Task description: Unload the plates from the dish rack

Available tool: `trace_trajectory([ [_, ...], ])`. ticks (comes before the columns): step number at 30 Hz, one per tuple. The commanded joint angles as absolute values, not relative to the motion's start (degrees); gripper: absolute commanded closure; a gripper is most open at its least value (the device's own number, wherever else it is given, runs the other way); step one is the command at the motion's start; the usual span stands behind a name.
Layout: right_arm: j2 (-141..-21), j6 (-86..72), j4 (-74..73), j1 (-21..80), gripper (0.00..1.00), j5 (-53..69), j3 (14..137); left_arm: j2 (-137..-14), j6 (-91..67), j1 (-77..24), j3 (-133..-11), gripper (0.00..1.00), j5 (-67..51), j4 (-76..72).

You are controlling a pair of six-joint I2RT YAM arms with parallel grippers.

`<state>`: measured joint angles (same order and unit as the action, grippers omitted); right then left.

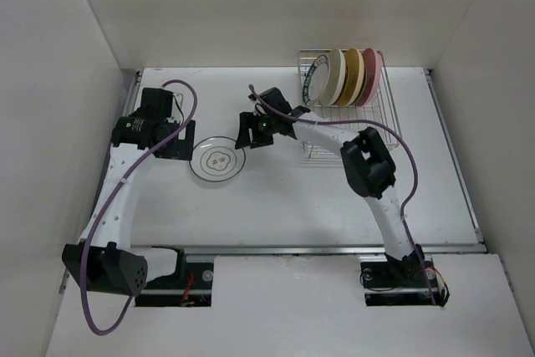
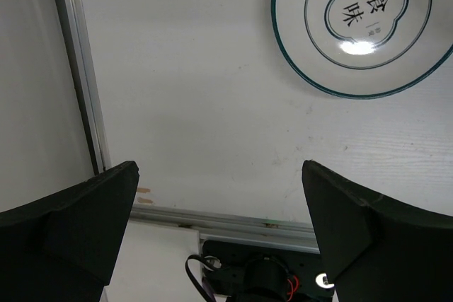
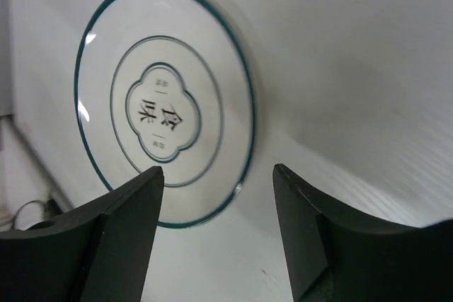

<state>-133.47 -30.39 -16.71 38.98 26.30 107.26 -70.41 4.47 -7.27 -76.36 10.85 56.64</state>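
Observation:
The silver wire dish rack [image 1: 386, 119] stands at the back right. Several plates stand upright in it: a white teal-patterned one [image 1: 316, 78], a cream one [image 1: 336, 77], a mustard one [image 1: 354, 77] and a pink one [image 1: 370, 74]. A white plate with a teal rim [image 1: 216, 160] lies flat on the table, left of the rack. It also shows in the left wrist view [image 2: 361, 22] and the right wrist view [image 3: 166, 104]. My right gripper [image 1: 249, 135] [image 3: 216, 199] is open and empty, just right of that plate. My left gripper [image 1: 177, 147] [image 2: 219, 203] is open and empty, just left of it.
White walls enclose the table on the left, back and right. A metal rail [image 2: 233, 218] runs along the table's near edge, with the arm bases in front of it. Purple cables [image 1: 185, 106] loop over both arms.

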Motion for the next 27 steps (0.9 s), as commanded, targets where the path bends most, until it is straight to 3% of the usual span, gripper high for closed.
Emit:
trace_trajectory([
  [1, -123.3, -24.2, -24.4, 39.0, 0.31, 12.8, 111.3, -70.0, 4.9, -7.0, -76.7, 0.0, 10.5, 56.5],
  [7, -104.7, -21.8, -34.3, 31.4, 0.2, -7.4, 110.2, -70.0, 4.9, -7.0, -76.7, 0.0, 10.5, 57.0],
  [10, -99.9, -19.1, -36.2, 24.7, 0.2, -16.7, 110.2, -71.2, 4.9, -7.0, -76.7, 0.0, 10.5, 57.0],
  [13, -100.5, -17.8, -37.6, 18.1, 0.2, -23.0, 111.2, -73.3, 7.9, -7.0, -78.8, 0.0, 5.7, 57.0],
  [16, -103.6, -17.2, -37.6, 12.7, 0.2, -24.3, 113.6, -75.8, 15.8, -7.0, -84.0, 0.0, -12.3, 60.2],
  [19, -106.1, -17.2, -35.9, 8.9, 0.26, -23.8, 114.2, -78.1, 20.6, -7.9, -86.9, 0.0, -36.1, 61.3],
  [27, -116.9, -17.3, -34.0, 5.6, 0.34, -21.4, 119.1, -87.4, 18.7, -14.6, -87.5, 0.0, -39.9, 57.8],
])
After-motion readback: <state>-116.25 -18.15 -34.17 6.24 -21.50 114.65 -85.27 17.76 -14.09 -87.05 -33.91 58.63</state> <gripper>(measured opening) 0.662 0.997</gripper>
